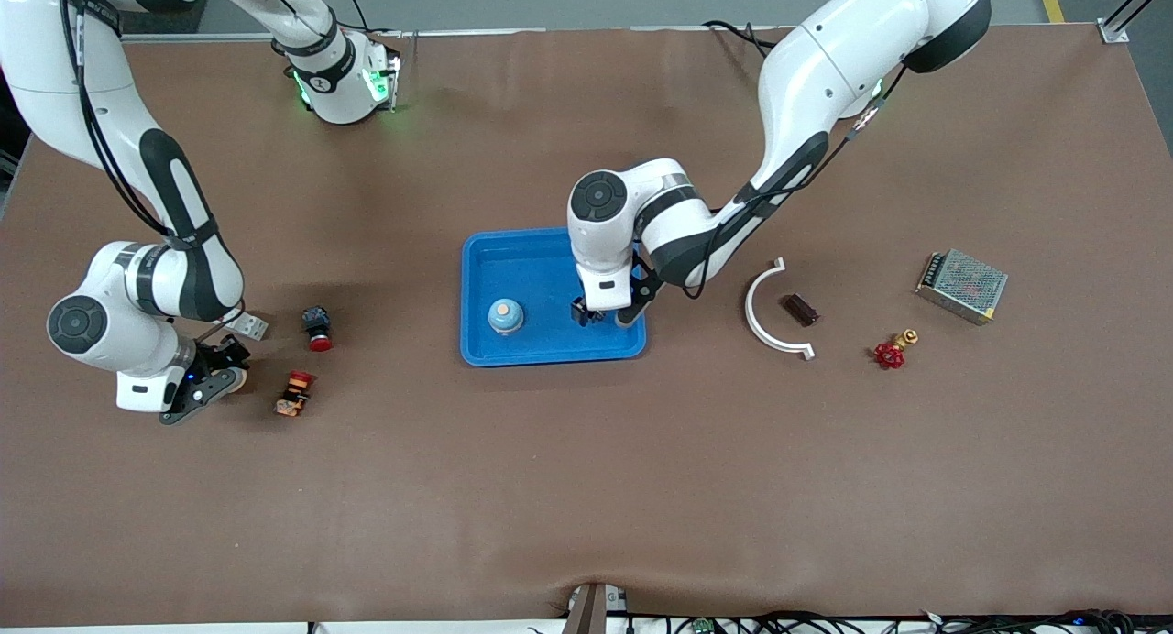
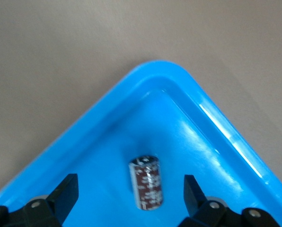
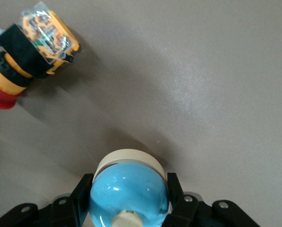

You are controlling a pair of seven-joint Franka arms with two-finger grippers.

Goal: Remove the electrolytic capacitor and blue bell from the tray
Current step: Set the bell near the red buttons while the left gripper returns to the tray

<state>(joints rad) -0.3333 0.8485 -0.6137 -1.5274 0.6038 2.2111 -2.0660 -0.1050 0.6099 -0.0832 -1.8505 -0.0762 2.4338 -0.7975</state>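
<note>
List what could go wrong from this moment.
1. The electrolytic capacitor lies on its side, askew between the open left gripper fingers near a corner of the tray. When the fingers close it may roll or get pinched crookedly.
2. The right gripper grips a glossy, rounded blue bell over the table, so it could slip. Setting it down could bump the nearby push button.
3. A second blue bell remains in the tray.

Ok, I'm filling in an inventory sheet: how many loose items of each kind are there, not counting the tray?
Blue bell: 2, one in the tray, one in the right claw
Push button: 2
Electrolytic capacitor: 1
White curved bracket: 1
Brown block: 1
Red valve: 1
Metal power supply: 1
White block: 1
Total: 10
</note>
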